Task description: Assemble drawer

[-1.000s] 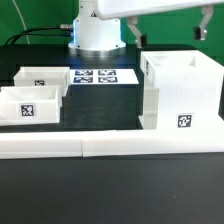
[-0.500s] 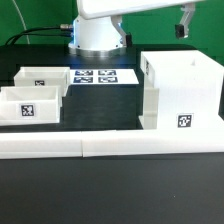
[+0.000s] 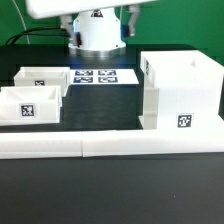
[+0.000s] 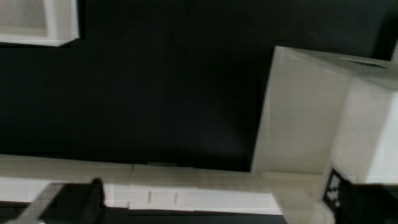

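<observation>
Well apart from pincer (image 3: 100, 18): drawer (image 3: 182, 92)

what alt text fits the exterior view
A white drawer housing stands at the exterior view's right, with two small open trays at the left on a black table. A low white barrier wall crosses the front; the robot base stands behind.

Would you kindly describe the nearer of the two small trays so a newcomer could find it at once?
Find the long low white wall running across the foreground. Behind its end on the exterior view's left sit two small open-topped white trays. Yours is the front tray, closest to the wall and partly hiding the back tray.
</observation>
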`<state>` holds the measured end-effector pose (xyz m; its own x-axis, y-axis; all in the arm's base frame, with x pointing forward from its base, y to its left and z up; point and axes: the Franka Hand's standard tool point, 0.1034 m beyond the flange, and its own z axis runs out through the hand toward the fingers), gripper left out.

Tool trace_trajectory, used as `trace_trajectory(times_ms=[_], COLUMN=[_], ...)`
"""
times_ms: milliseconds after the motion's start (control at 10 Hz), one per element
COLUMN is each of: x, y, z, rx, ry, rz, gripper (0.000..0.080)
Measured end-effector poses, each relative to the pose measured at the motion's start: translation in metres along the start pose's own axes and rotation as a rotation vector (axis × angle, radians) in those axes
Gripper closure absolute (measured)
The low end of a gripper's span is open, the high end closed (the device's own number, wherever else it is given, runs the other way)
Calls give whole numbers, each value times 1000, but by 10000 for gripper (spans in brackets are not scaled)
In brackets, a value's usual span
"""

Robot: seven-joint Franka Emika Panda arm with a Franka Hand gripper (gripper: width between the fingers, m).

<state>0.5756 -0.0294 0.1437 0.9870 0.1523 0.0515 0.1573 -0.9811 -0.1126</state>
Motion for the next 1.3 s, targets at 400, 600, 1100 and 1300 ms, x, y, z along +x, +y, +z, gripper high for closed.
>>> trace_trajectory(times_ms=[400, 600, 1100, 1300], x=[-2, -17, -63, -67], y=[1, 16, 45, 49], z=[2, 11, 46, 52], rx=[0, -1, -21, -13], ry=[-5, -23, -46, -53], rz=[-6, -54, -12, 11], gripper=[150, 150, 150, 150])
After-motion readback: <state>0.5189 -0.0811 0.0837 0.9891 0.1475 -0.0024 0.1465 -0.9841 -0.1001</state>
